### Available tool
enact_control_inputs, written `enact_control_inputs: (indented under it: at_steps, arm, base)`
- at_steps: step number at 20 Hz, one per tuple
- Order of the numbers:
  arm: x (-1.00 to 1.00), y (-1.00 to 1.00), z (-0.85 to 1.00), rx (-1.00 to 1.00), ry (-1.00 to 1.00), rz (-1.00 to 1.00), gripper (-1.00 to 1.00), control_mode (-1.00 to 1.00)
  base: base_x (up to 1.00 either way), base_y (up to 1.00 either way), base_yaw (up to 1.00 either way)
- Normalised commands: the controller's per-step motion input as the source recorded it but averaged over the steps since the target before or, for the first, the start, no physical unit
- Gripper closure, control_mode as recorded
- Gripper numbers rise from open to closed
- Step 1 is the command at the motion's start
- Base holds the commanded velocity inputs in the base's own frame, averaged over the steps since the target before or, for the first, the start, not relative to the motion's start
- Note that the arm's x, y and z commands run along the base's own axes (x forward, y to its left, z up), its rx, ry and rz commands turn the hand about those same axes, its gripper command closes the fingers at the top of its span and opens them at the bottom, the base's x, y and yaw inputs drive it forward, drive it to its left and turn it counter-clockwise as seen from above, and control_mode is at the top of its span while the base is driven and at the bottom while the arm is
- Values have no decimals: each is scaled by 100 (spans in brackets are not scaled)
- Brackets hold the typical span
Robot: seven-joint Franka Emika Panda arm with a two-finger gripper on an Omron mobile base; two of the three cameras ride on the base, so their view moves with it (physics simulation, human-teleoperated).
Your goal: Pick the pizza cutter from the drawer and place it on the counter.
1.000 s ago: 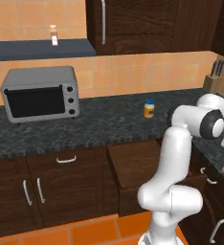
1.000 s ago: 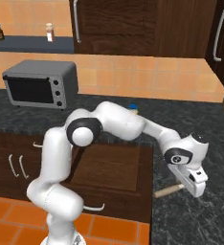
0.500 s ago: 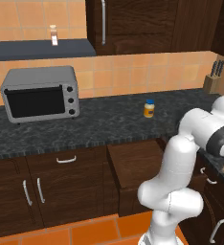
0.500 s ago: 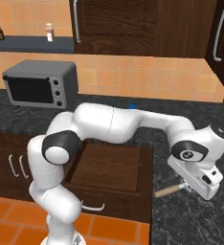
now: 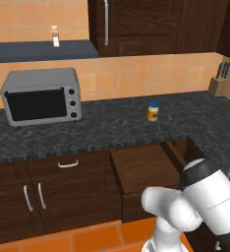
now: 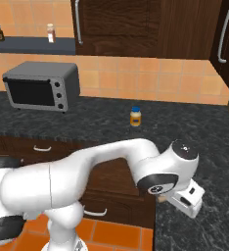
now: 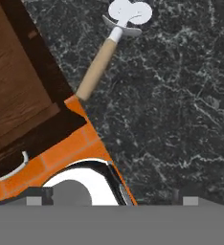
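Pizza cutter lies flat on the counter, well ahead of the fingers, which stand wide apart and empty.

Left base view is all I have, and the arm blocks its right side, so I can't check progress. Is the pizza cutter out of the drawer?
Observer: Yes. In the hand view the pizza cutter lies flat on the counter, outside the drawer.
Operator: Is the end effector gripping it?
Observer: No. The end effector is open, with nothing between its tips, and the cutter lies apart from them.
Operator: Does it sit well onto the stone?
Observer: The wheel head is well in on the stone, but the handle's end reaches the counter's edge, beside the open drawer.
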Motion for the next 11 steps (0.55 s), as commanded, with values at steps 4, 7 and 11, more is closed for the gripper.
enact_control_inputs:
  at_steps: [4,7,11]
  arm:
    - [0,100,44,-43,-4,15,-100,-100]
    - [0,100,45,-37,-10,13,-100,-100]
    - [-17,100,12,-18,-5,13,-100,-100]
  base:
    - [0,0,0]
    - [0,0,0]
    - [0,0,0]
